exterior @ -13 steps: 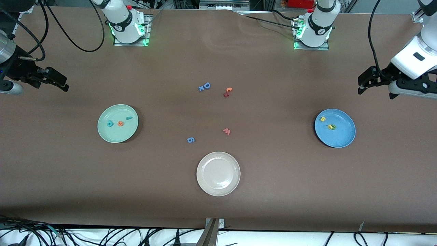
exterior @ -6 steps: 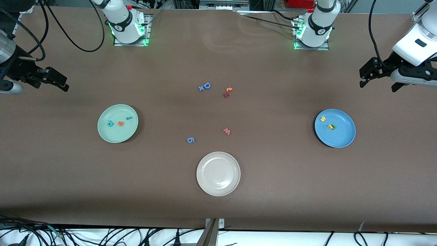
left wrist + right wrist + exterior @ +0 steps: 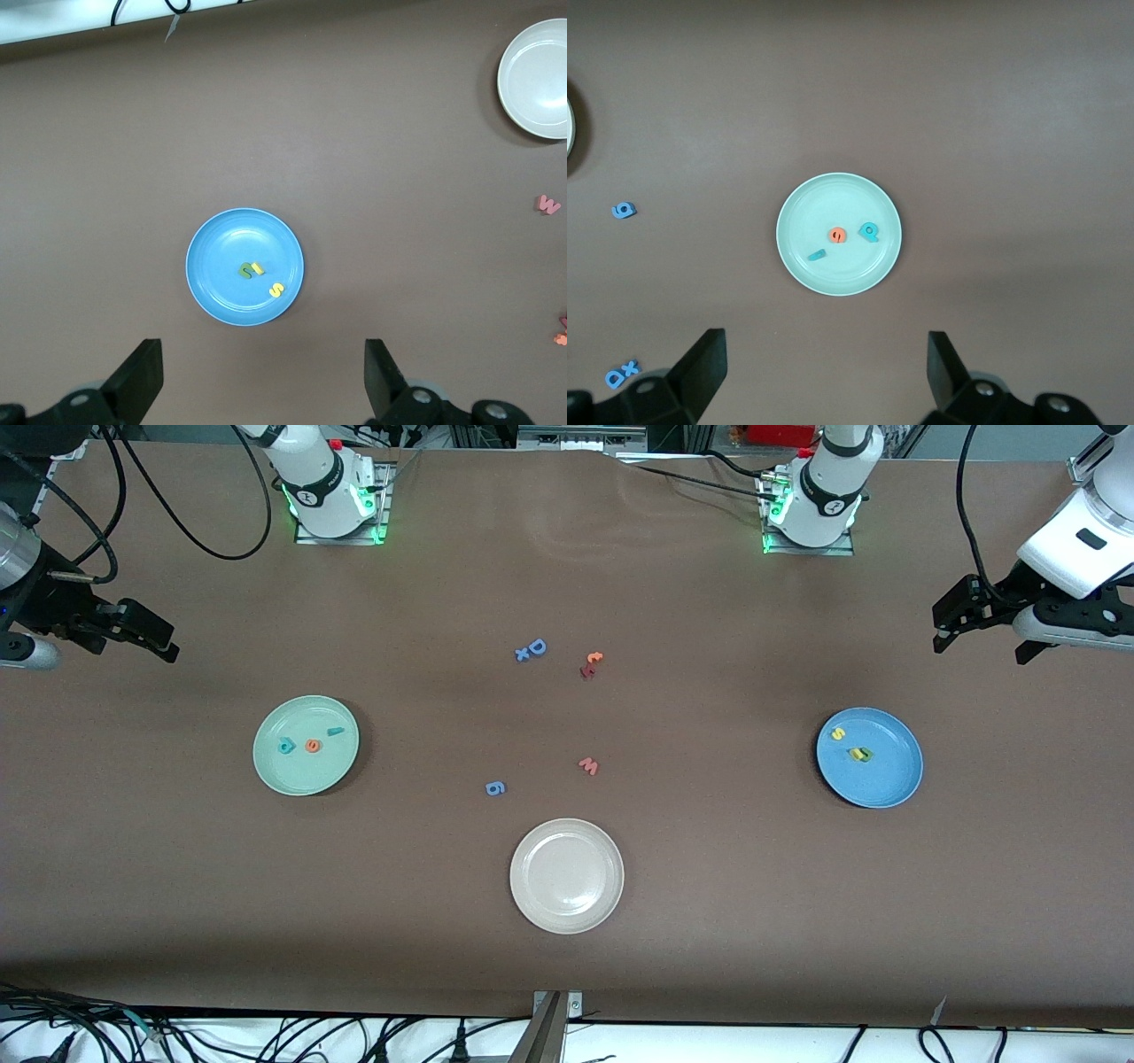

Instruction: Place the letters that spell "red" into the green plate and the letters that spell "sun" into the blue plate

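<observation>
- you have the green plate point(image 3: 306, 775) toward the right arm's end of the tabletop, with three letters in it: the teal "d" point(image 3: 286, 746), the orange "e" point(image 3: 312, 746) just beside it, and the thin teal "r" point(image 3: 336, 732) a little apart from both.
- you have the blue plate point(image 3: 886, 784) toward the left arm's end of the tabletop; the yellow "s" point(image 3: 837, 733) lies in it, and near that a yellow arch point(image 3: 856, 754) and a dark green arch point(image 3: 865, 755) lie touching each other, though which one overlaps the other you probably cannot make out.
- your left gripper point(image 3: 952, 622) hangs in the air over bare table near the left arm's end edge, its fingers spread wide and holding nothing; in its wrist view the blue plate sits between the two fingertips point(image 3: 140, 379).
- your right gripper point(image 3: 146, 636) hangs over bare table near the right arm's end edge, fingers also spread and empty; its wrist view looks down on the green plate.
- mid-table you still see spare letters: a blue "D" point(image 3: 536, 646) with a small blue "x" point(image 3: 522, 654) touching it, an orange and dark red pair point(image 3: 590, 664), a pink-red "w" point(image 3: 589, 765) and a blue "g" point(image 3: 495, 787).
- the beige-white plate point(image 3: 567, 917) sits nearer the front camera than those letters, nothing in it.
</observation>
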`<control>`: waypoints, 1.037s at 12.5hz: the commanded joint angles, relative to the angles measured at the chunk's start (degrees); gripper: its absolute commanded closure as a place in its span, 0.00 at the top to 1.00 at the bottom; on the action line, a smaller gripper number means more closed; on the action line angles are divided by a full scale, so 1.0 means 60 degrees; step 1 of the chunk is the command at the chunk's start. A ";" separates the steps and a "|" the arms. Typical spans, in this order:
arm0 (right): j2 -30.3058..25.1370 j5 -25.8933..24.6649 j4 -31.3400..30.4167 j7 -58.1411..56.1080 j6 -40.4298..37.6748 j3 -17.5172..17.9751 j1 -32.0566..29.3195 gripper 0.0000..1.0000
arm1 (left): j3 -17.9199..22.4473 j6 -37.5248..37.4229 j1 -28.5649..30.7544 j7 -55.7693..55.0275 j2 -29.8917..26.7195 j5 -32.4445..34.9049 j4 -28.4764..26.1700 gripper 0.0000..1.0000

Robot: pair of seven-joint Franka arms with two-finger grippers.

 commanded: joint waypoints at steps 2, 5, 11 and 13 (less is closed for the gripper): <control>-0.0083 0.0157 -0.0013 -0.0176 -0.0065 -0.0018 -0.0037 1.00 | -0.0001 -0.0422 0.0086 0.0048 -0.0215 -0.0355 -0.0096 1.00; -0.0083 0.0157 -0.0013 -0.0176 -0.0065 -0.0018 -0.0037 1.00 | -0.0001 -0.0539 0.0246 0.0048 -0.0361 -0.0706 -0.0199 1.00; -0.0083 0.0157 -0.0013 -0.0176 -0.0065 -0.0018 -0.0037 1.00 | -0.0016 -0.0539 0.0247 0.0034 -0.0361 -0.0706 -0.0184 1.00; -0.0083 0.0142 -0.0013 -0.0176 -0.0065 -0.0004 -0.0037 1.00 | -0.0016 -0.0539 0.0247 0.0048 -0.0361 -0.0706 -0.0184 1.00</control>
